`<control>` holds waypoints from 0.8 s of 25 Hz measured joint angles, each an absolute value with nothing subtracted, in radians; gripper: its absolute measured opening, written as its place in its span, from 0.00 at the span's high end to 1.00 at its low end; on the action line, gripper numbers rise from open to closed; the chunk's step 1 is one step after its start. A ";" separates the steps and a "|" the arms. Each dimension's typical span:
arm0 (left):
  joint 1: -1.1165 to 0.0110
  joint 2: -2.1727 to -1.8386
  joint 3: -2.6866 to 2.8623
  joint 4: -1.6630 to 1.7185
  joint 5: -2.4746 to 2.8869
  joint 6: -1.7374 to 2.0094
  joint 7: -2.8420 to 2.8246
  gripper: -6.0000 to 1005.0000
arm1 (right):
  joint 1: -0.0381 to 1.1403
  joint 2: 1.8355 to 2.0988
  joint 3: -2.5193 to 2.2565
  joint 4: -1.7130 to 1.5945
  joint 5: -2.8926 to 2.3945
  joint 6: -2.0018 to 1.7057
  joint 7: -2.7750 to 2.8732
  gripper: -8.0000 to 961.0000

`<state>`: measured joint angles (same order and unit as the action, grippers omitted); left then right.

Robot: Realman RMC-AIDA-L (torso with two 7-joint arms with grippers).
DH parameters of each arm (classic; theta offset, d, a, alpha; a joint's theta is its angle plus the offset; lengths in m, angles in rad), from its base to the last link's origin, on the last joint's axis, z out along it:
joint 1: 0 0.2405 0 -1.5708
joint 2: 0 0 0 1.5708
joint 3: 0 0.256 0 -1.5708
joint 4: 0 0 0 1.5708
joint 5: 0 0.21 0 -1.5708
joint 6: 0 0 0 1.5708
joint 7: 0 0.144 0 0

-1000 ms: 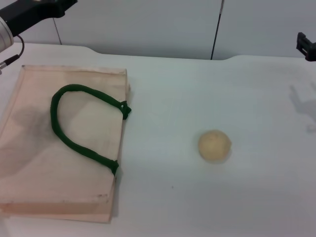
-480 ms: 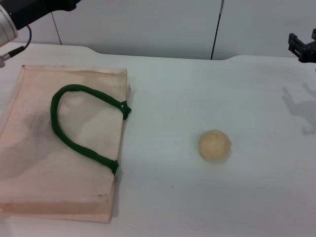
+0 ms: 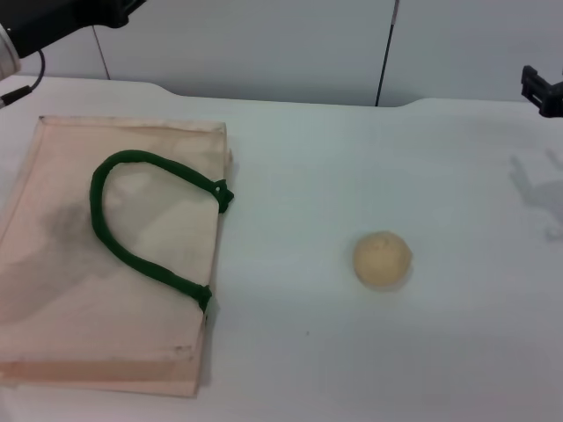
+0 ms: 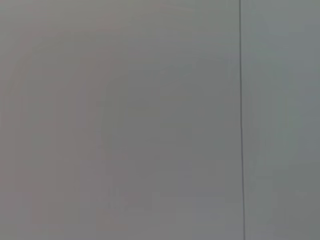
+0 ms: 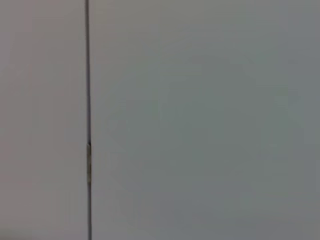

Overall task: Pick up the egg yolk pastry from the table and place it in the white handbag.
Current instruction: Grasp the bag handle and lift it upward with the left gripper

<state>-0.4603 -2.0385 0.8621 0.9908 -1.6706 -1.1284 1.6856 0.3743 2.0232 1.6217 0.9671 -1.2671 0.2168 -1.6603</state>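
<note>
On the white table in front of me, the egg yolk pastry sits alone, a small pale yellow ball, a little to the right of the middle in my head view. To its left, well apart from it, the white handbag lies flat on the table, with the open table surface between the two. One dark green handle makes a loop on top of the bag, and its two ends are fixed with green tabs near the bag edge that faces the pastry. Nothing touches the pastry and nothing stands between it and the bag. My left gripper is high at the far left corner, above the far end of the bag, and only its dark body with a cable shows, so I cannot tell how it stands. My right gripper is at the far right edge, raised above the table and well apart from the pastry; only a small dark part is visible, and its state I also cannot tell. Behind the table is a plain grey wall with a thin dark vertical seam. Both wrist views show only this grey wall with the seam, and.
</note>
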 joint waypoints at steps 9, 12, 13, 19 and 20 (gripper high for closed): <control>-0.411 -2.041 0.865 1.175 -1.518 -1.120 1.473 0.65 | 0.378 2.023 1.636 0.952 -1.267 0.210 -1.662 0.38; -0.396 -2.040 0.872 1.278 -1.412 -1.137 1.347 0.65 | 0.381 2.023 1.638 0.944 -1.267 0.211 -1.661 0.38; -0.391 -2.040 0.873 1.317 -1.376 -1.147 1.308 0.65 | 0.383 2.023 1.640 0.940 -1.267 0.211 -1.661 0.38; -0.381 -2.037 0.869 1.497 -1.225 -1.219 1.107 0.64 | 0.386 2.023 1.651 0.925 -1.267 0.215 -1.659 0.38; -0.381 -2.037 0.870 1.523 -1.189 -1.235 1.074 0.63 | 0.387 2.023 1.651 0.925 -1.267 0.215 -1.659 0.38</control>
<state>-0.3814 -2.0368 0.8698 1.5230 -1.1886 -1.2348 1.0735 0.3865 2.0233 1.6508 0.9249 -1.2671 0.2148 -1.6594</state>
